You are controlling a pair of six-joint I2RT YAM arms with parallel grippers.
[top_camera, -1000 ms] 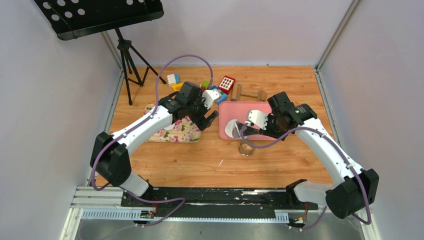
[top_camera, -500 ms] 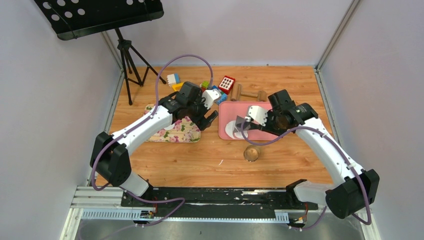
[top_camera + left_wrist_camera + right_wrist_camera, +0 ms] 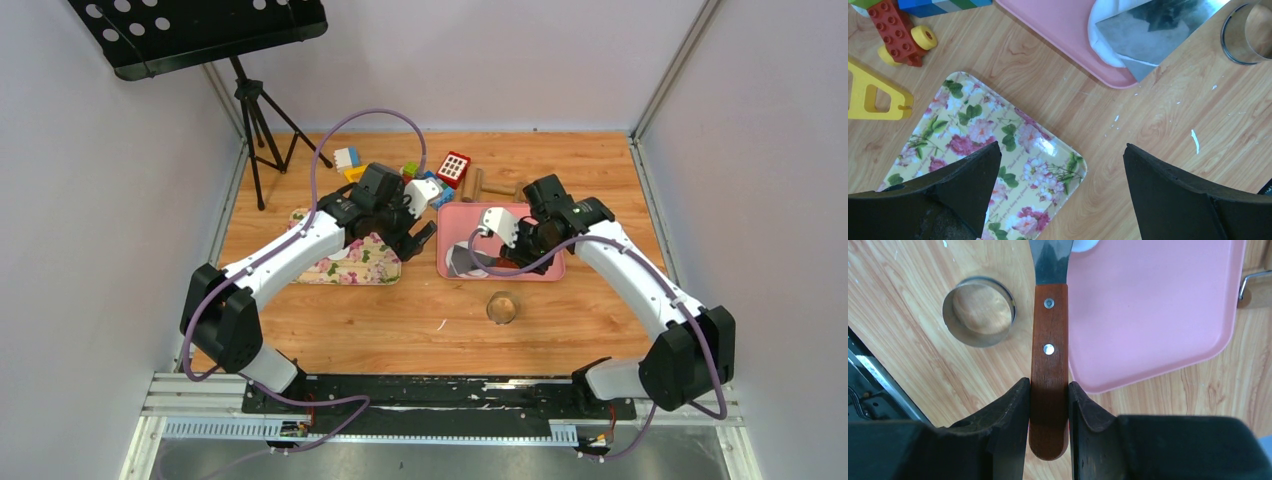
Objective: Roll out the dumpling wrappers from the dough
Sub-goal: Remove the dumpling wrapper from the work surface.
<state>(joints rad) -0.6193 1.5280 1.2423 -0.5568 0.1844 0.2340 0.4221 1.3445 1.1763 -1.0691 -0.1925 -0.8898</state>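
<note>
Quick status from my end. My right gripper (image 3: 1049, 390) is clamped on the wooden handle of a scraper (image 3: 1049, 340). Both fingers are pressed flat against its sides, so those jaws are narrow, just handle-wide. The steel blade points away from me and reaches over the near-left corner of the pink tray (image 3: 1148, 315), where it hovers above the dough (image 3: 1100, 35). One corner of the blade pokes out past the tray's rim.

The dough is a flattened white sheet sitting in that corner of the tray. From my left wrist view it shows as a white edge around one side of the blade. A good part of it is hidden under the steel, so I can't tell its full shape.

The metal ring (image 3: 979, 311) stands on the bare table (image 3: 400, 320), just off the tray's near edge and beside the scraper handle, touching neither.

My left gripper (image 3: 1063, 170) has nothing in it. Its jaws are spread wide, hovering over the end of the floral tray (image 3: 998, 135) nearest the pink one. Toy blocks (image 3: 895, 32) sit just past the floral tray, and a wooden rolling pin (image 3: 495, 187) lies behind the pink tray. There are a few white crumbs on the wood near the ring too.
</note>
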